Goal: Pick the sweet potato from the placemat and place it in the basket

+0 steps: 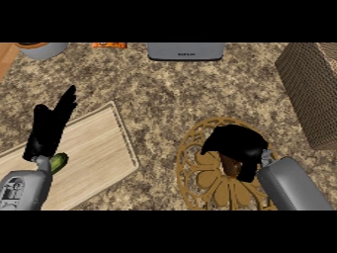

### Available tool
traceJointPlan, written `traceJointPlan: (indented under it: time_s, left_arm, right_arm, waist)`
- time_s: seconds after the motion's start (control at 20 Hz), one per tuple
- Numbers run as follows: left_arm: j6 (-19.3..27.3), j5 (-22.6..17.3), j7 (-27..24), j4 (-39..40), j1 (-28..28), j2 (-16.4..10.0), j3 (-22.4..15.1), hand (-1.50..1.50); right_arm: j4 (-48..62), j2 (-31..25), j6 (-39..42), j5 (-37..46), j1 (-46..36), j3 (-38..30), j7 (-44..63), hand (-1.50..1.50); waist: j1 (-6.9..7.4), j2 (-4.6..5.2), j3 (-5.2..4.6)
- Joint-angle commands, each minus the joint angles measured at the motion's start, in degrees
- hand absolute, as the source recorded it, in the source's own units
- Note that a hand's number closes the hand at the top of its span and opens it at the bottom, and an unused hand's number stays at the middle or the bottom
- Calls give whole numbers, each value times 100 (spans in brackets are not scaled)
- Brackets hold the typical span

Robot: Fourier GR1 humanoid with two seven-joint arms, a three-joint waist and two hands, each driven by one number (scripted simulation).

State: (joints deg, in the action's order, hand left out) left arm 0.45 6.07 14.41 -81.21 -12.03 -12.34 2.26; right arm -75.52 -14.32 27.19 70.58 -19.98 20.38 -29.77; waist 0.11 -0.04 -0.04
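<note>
Sweet potato, dark brown, clasped beneath curled fingers of black right hand, over round tan openwork placemat, black left hand fingers straight, together.

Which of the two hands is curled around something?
The right hand, curled round the sweet potato over the placemat; the left hand has straight fingers.

The sweet potato is enclosed by the curled right hand over the placemat; the basket is seen beyond that hand, rightward. The left hand is held open.
</note>
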Motion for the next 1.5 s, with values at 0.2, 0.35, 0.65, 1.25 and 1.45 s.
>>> traceJointPlan:
  time_s: [0.2, 0.35, 0.65, 1.25, 1.45]
  left_arm:
    - [164, 176, -19, 138, -64, 233, -27, 0]
    - [-28, 98, -62, 249, -231, 96, 52, 0]
    - [-148, -11, -59, 134, -137, -20, 112, 0]
    - [-249, -64, -73, 249, -240, -88, 229, 0]
    - [-107, 112, -273, 315, -63, 30, 110, 0]
  right_arm:
    - [478, -271, -1141, 487, -125, 62, -848, 150]
    - [626, 430, -1092, 743, -273, -96, 315, 150]
    - [1257, 832, -710, 690, -665, -1957, 3238, 150]
    - [1405, 1425, -1808, -521, -1815, -2594, 4260, 150]
    - [436, 1430, -1652, -1614, -2248, -2756, 4647, 150]
  waist:
    - [1, 6, 4]
    - [8, 9, 4]
    - [48, 47, 1]
    - [54, -3, 7]
    - [-3, -46, 5]
